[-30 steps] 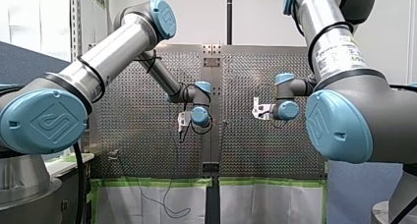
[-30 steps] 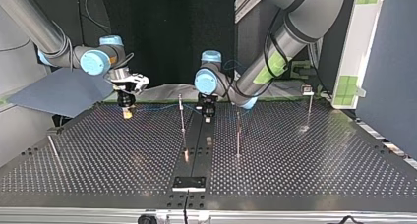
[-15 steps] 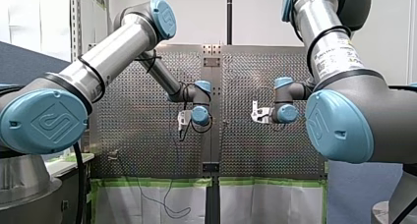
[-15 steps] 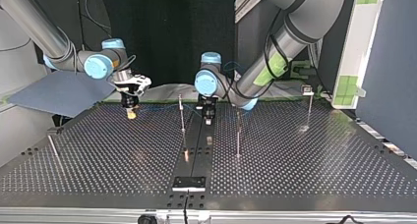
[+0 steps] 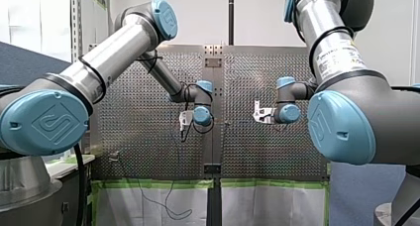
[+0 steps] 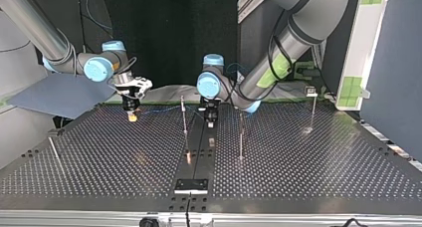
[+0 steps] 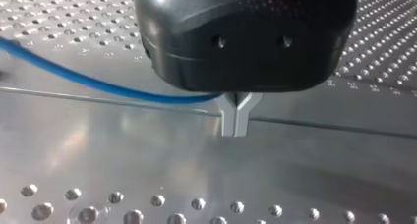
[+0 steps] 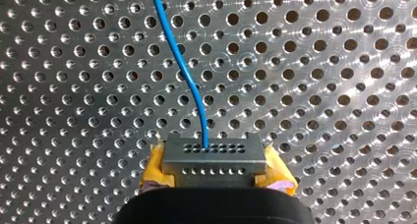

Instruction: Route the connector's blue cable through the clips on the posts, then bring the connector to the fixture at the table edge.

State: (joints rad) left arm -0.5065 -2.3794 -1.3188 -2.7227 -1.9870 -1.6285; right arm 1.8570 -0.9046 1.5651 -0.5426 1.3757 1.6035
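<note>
my right gripper (image 8: pixel 214 171) is clamped on the connector (image 8: pixel 212 153), with its yellow pads (image 8: pixel 153 169) pressed against both ends of the grey block. the blue cable (image 8: pixel 183 57) leaves the connector's upper row of holes and runs ahead of the gripper over the perforated desk (image 8: pixel 334 86).

my left gripper (image 7: pixel 238 117) has its metal fingers (image 7: pixel 231 122) pinched together. the blue cable comes in from the side to meet them under the black body and looks nipped there, just above the desk.

in the top view my right gripper hangs with the connector at about ten o'clock from the desk's centre, near the far edge. my left gripper points down at about twelve o'clock, between two thin posts (image 6: pixel 184 122). the cable shows faintly as a line from the right gripper toward the nearer of them. a third post (image 6: pixel 313 112) with a clip (image 6: pixel 310 91) on top stands at two o'clock, well apart. the fixture (image 6: pixel 191 185), a dark plate, sits at six o'clock on the near edge, well apart from the connector.
</note>
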